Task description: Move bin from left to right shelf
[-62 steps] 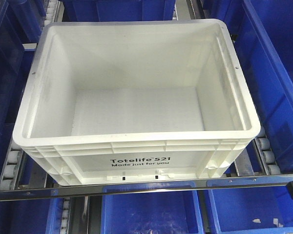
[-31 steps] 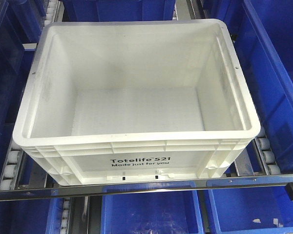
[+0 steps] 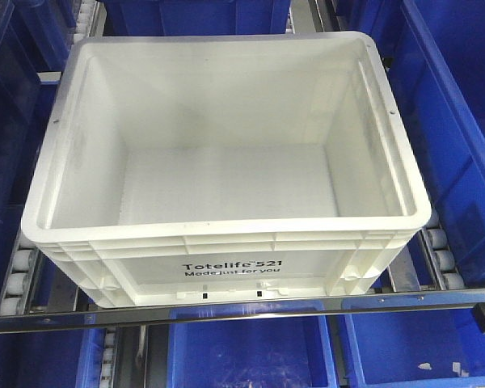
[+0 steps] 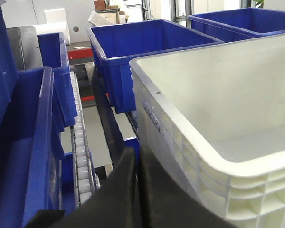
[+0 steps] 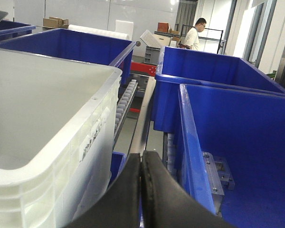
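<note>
- Your white bin (image 3: 226, 162) sits empty on a roller lane of the shelf, its printed front wall pressed up against the metal stop rail (image 3: 242, 309) at the shelf's near edge; that rail is what keeps it from rolling off toward you.
- Whether this lane counts as the left shelf or the right one, you cannot settle from these views: the scene fits a bin waiting to be lifted as well as one just set down.
- Your left gripper (image 4: 137, 190) is still out in front of the shelf, short of the bin's front left corner, its dark pads closed flat against each other with nothing between them.
- Your right gripper (image 5: 141, 190) mirrors it short of the bin's front right corner, pads likewise pressed together and empty. Both grippers point forward and do not yet flank the bin.
- The roller track (image 4: 80, 142) runs alongside, in the gap between lanes.
- Blue bins (image 5: 218, 76) crowd every side, so any sideways carry has little clearance.
- A person (image 5: 194, 35) stands far back in the room, well apart from the shelf.
</note>
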